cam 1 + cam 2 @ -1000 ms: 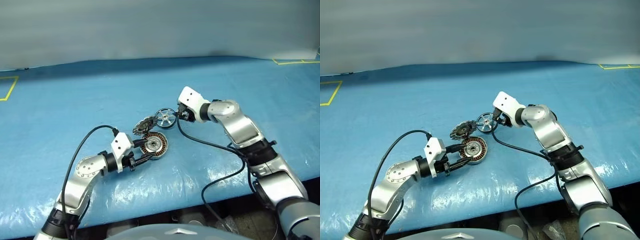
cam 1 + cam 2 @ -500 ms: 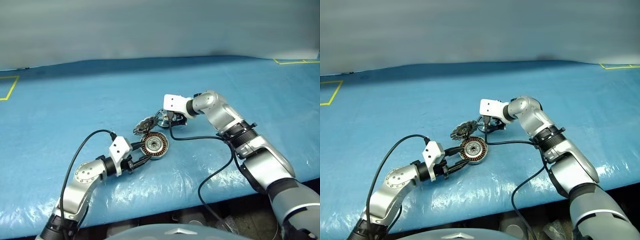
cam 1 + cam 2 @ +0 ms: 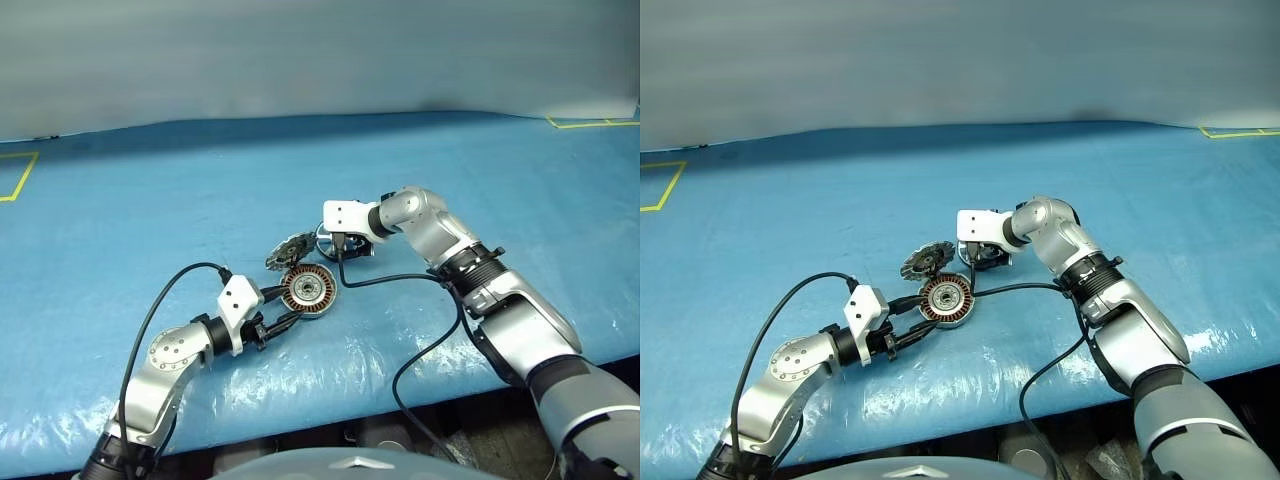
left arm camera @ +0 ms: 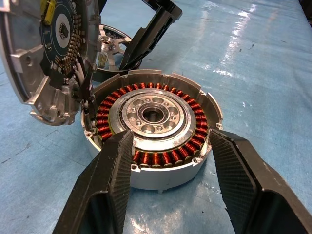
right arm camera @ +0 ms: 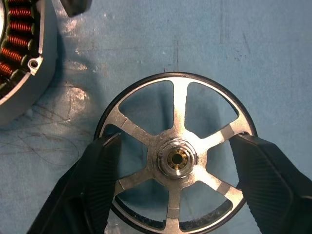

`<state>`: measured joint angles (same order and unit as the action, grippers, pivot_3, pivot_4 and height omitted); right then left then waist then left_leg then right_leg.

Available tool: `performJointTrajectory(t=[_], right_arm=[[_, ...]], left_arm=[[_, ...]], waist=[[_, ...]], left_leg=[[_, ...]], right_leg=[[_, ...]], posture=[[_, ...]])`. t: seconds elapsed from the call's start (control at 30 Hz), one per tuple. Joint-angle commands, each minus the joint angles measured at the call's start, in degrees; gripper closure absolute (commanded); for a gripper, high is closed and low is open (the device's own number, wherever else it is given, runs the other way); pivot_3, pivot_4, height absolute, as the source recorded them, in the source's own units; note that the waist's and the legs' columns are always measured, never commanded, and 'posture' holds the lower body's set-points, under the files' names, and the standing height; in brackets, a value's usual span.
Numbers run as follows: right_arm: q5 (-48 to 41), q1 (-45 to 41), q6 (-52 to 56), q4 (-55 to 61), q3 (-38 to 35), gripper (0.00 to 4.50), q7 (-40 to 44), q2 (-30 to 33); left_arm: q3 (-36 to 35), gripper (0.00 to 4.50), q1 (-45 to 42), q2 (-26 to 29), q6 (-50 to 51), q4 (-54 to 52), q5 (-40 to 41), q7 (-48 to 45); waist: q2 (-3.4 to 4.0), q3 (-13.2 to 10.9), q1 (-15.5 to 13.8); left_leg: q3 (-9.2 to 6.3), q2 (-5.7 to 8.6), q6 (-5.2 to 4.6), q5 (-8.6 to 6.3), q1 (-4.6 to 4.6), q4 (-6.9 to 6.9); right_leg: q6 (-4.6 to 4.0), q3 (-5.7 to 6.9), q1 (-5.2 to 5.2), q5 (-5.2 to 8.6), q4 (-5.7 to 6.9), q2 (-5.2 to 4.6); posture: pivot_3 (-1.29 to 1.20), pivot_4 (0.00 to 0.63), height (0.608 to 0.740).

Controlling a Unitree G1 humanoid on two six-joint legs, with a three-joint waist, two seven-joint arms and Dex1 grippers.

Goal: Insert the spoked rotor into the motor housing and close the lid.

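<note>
Small shiny silver six-spoke metal rotor (image 5: 178,158) lies flat on the blue plastic-covered table (image 3: 150,200), hub axis up, no long axis since it's round; it sits just beyond & to the right of the round shallow metal motor housing w/ copper-orange windings (image 4: 153,129), apart from it. Right gripper (image 5: 175,180) points down over the rotor, black fingers (image 5: 97,180) spread wide, one each side of the rim, at or very near the edge; can't tell if they press it. Housing rests flat on the table, open face up, silver centre bare. Its grey notched-rim metal lid (image 4: 46,58) stands hinged open at the housing's far-left edge, inner face toward the housing, tilted near upright. Left gripper (image 4: 168,161) lies low, about level, fingers (image 4: 109,180) part open astride the housing's near wall, close to it. Vs 1 s ago: right arm swung in toward the left & turned from level to pointing down; rotor already lay flat then, in about the same place. Left arm, housing, lid look unchanged.
</note>
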<state>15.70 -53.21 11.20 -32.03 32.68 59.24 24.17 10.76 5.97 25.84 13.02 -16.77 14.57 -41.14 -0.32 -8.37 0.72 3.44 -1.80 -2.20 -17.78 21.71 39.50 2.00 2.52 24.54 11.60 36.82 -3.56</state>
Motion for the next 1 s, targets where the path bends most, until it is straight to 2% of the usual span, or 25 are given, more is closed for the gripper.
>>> performJointTrajectory(t=[0.03, 0.1, 0.17, 0.33, 0.5, 0.63, 0.8, 1.0], right_arm=[[0.93, -0.12, -0.08, 0.59, -1.05, 1.93, 0.78, 0.52], [1.48, 0.30, -0.02, 0.80, -0.99, 2.61, 0.91, 0.77], [1.77, 0.76, 0.20, 1.16, -1.20, 2.92, 1.15, 0.95], [1.46, 2.94, 1.87, 4.41, -2.70, 2.92, 1.56, 1.55], [-0.86, 8.89, 6.77, 13.77, -7.72, 2.92, -0.16, 3.11], [-3.00, 15.95, 14.06, 23.70, -15.26, 2.92, -6.61, 3.40], [-6.32, 26.77, 19.89, 36.49, -20.86, 2.92, -10.17, 4.04], [-16.23, 41.63, 20.96, 48.81, -29.24, 2.92, -14.96, -0.55]], left_arm=[[0.67, 1.85, -0.40, -0.40, -0.74, -1.91, -0.46, 0.12], [0.76, 1.85, -0.50, -0.38, -0.68, -1.91, -0.52, 0.07], [0.83, 1.85, -0.64, -0.35, -0.71, -1.87, -0.56, -0.08], [0.82, 1.85, -0.90, -0.32, -0.52, -1.88, -0.16, -0.52], [-0.13, 1.85, -0.33, 0.02, -0.98, -2.61, 0.90, -1.08], [-1.36, 1.85, 0.25, 0.22, 0.28, -3.80, 3.46, -1.65], [-2.27, 1.85, 0.22, 0.93, 0.33, -3.82, 4.38, -2.19], [-2.27, 1.85, -1.91, 2.58, 0.46, -1.51, 4.81, -4.79]], waist=[[0.01, 0.00, -0.01], [0.00, 0.00, 0.00], [0.00, 0.00, 0.01], [0.00, 0.01, -0.08], [0.00, 0.01, -0.14], [0.00, 0.01, -0.24], [0.00, 0.01, -0.23], [-0.02, 0.01, -0.18]], left_leg=[[0.00, 0.00, 0.00, 0.00, 0.00, 0.00], [0.00, 0.01, 0.01, 0.00, 0.00, 0.00], [0.00, 0.01, 0.00, 0.00, -0.03, 0.01], [-0.02, 0.03, -0.02, -0.01, -0.03, 0.02], [-0.03, -0.01, 0.00, 0.00, -0.02, 0.02], [-0.02, -0.01, -0.01, -0.01, -0.01, 0.03], [-0.05, -0.01, -0.11, -0.07, 0.00, 0.04], [-0.07, 0.10, -0.12, -0.07, -0.01, 0.03]], right_leg=[[0.00, 0.00, 0.00, 0.00, 0.00, 0.00], [0.00, 0.00, -0.01, 0.00, 0.00, 0.00], [0.00, 0.00, -0.04, 0.00, 0.00, 0.00], [0.00, 0.01, -0.04, 0.00, 0.02, 0.01], [0.01, 0.01, -0.05, 0.00, -0.01, -0.04], [0.02, -0.01, -0.04, -0.01, -0.01, -0.05], [0.03, 0.02, -0.05, -0.01, -0.01, -0.04], [0.02, 0.03, -0.06, 0.01, -0.01, 0.03]], posture=[[0.00, 0.150, 0.740], [0.00, 0.150, 0.740], [0.00, 0.150, 0.740], [0.00, 0.150, 0.740], [0.00, 0.150, 0.740], [0.00, 0.150, 0.740], [0.00, 0.150, 0.740], [0.00, 0.150, 0.740]])
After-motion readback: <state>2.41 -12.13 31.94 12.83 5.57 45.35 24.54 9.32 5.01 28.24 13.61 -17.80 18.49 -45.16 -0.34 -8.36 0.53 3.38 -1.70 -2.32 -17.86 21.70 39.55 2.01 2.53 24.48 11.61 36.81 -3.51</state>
